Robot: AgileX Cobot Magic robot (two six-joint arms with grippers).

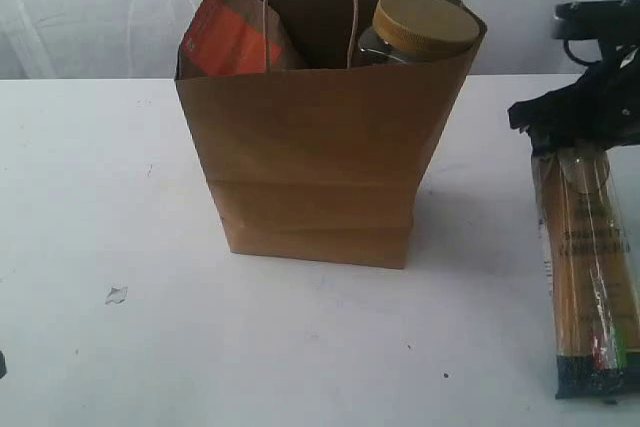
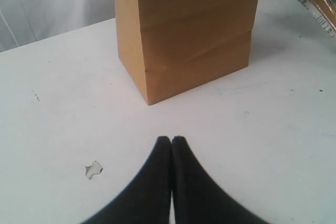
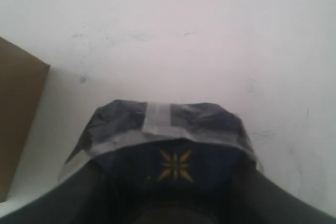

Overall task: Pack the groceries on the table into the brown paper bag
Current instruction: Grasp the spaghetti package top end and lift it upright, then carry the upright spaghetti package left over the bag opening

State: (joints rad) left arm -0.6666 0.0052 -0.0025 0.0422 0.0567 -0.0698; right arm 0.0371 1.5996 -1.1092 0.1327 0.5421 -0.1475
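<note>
Where the bag [image 1: 320, 157] stands upright near the middle of the table [image 1: 100, 197], a pouch [image 1: 228, 37] pokes from its mouth at 10 o'clock and a tan-lidded jar [image 1: 420, 27] at 2 o'clock. At the bag's 4 o'clock, well apart from it, the packet [image 1: 590, 277] hangs, running 12 to 6, and the right gripper [image 1: 575, 132] is clenched on its 12 o'clock end. The left gripper [image 2: 171, 139] hangs low over the table at the bag's 7 o'clock, fingers pressed together on nothing, a small scrap [image 1: 116, 295] near it.
</note>
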